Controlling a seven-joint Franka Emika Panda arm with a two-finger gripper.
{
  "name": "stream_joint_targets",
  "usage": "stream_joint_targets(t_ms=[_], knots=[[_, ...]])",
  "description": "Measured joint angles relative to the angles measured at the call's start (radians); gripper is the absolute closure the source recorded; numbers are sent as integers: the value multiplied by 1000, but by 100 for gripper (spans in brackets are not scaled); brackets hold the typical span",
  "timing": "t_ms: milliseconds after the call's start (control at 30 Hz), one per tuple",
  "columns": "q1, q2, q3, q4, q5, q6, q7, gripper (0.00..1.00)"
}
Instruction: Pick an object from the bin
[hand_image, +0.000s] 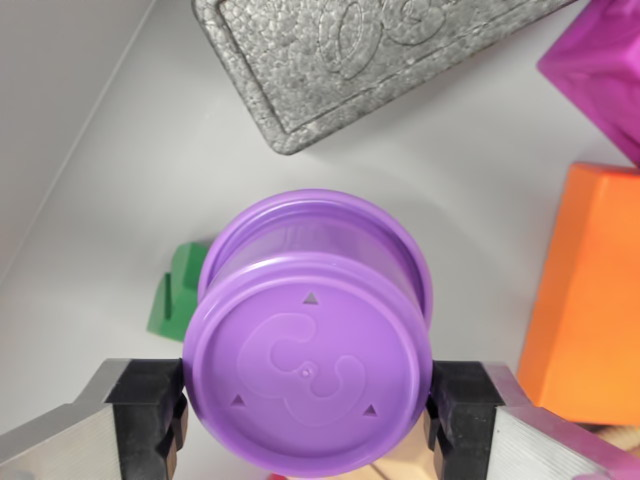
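1. The gripper (306, 415) is clamping a purple cup (310, 340) between its black pads (150, 410).
2. The cup is hanging above the bin floor (150, 170), partly hiding a green block (178, 292).
3. A grey foam slab (370, 60) and orange block (590, 300) are lying nearby.

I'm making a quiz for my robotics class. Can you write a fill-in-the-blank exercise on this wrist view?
1. The claw is shut on a ____ cup.
2. The block at the wrist view's right is ____.
3. The foam slab at the top is ____.
4. Partly hidden behind the cup is a ____ piece.

Missing words: purple; orange; grey; green
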Motion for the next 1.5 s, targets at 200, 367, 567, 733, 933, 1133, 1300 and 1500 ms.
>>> stream_joint_targets(t_ms=[200,367,567,733,933,1133,1300,1500], knots=[[-1,-51,4,-6,10,-46,-7,100],[-1,-96,6,-7,20,-92,-13,100],[-1,-151,8,-7,32,-150,-21,100],[-1,-190,10,-1,40,-194,-27,100],[-1,-233,11,10,48,-253,-32,100],[0,-275,11,28,54,-312,-35,100],[0,-299,11,43,58,-354,-38,100],[1,-327,11,62,62,-402,-41,100]])
